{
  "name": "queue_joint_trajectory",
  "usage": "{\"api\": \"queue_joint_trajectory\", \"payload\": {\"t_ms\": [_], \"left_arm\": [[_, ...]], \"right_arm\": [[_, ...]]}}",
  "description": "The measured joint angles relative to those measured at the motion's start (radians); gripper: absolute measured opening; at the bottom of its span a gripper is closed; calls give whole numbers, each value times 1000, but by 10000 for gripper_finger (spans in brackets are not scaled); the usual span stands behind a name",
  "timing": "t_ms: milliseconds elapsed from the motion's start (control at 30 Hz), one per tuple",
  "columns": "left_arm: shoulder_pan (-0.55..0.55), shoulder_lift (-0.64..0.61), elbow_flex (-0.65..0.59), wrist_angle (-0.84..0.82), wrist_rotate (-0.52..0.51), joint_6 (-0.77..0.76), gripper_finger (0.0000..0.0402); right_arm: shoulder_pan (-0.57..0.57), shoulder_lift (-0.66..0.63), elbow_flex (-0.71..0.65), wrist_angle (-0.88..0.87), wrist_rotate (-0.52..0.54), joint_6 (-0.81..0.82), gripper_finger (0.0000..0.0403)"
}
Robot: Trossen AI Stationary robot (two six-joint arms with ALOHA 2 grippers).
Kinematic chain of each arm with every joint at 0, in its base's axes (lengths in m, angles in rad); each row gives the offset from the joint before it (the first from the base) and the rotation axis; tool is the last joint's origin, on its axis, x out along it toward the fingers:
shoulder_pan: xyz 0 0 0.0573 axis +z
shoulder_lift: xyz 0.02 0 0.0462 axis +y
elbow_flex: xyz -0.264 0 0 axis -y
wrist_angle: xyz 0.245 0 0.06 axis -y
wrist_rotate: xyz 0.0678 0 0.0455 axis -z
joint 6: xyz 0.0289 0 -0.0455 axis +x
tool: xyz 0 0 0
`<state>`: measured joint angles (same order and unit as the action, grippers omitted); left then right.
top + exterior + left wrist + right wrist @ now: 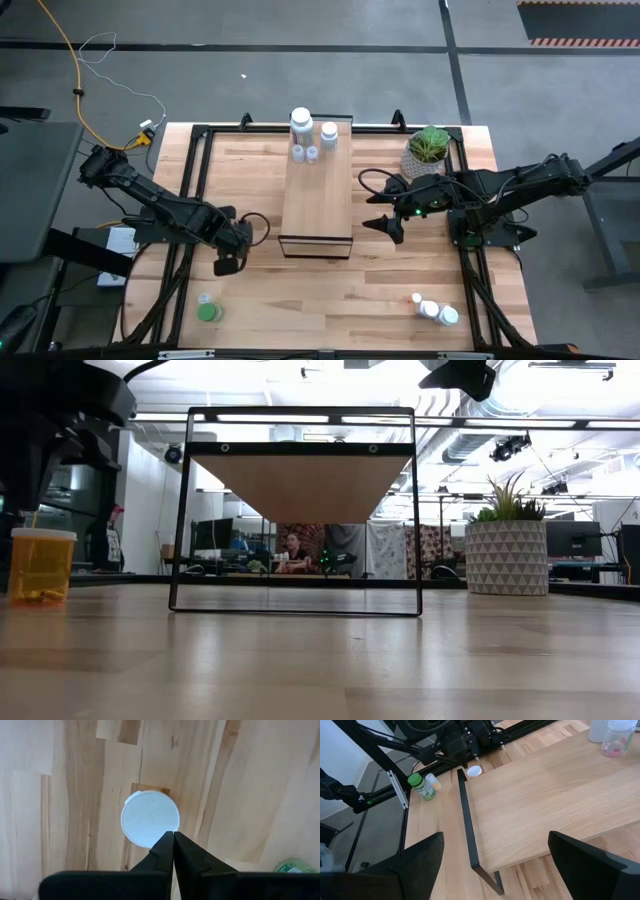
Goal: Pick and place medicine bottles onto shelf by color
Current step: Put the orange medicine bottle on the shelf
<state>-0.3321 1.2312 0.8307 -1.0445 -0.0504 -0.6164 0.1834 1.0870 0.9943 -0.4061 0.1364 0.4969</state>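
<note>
An orange medicine bottle (42,565) with a white cap (150,818) stands upright on the table, left of the shelf's near end. My left gripper (228,262) points straight down over it, shut; its fingertips (173,837) hang above the cap's rim. The shelf (318,190) is a pale-wood plank on a thin black frame in the table's middle. Several white and clear bottles (301,122) stand at its far end. My right gripper (385,225) hovers open, right of the shelf and above it, holding nothing.
A green bottle (208,312) and a small pale one (434,782) stand near the front left. Three white bottles (430,310) stand at the front right. A potted plant (430,150) stands at the back right. Black frame rails (185,200) run along the table's sides.
</note>
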Motion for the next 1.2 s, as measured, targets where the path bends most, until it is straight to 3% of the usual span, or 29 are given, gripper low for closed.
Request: {"api": "queue_joint_trajectory", "payload": {"t_ms": [167, 300, 633, 833, 967, 1200], "left_arm": [[1, 0, 0, -2, -17, -65, 27], [1, -1, 0, -5, -17, -112, 70], [1, -1, 0, -37, -10, -208, 244], [44, -1, 0, -92, 44, -229, 334], [69, -1, 0, -100, 46, -229, 360], [103, -1, 0, -100, 41, -229, 365]], "right_arm": [[0, 0, 0, 0, 0, 0, 349], [0, 0, 0, 0, 9, 0, 349], [0, 0, 0, 0, 12, 21, 349], [0, 0, 0, 0, 12, 21, 349], [0, 0, 0, 0, 13, 21, 349], [0, 0, 0, 0, 13, 20, 349]]}}
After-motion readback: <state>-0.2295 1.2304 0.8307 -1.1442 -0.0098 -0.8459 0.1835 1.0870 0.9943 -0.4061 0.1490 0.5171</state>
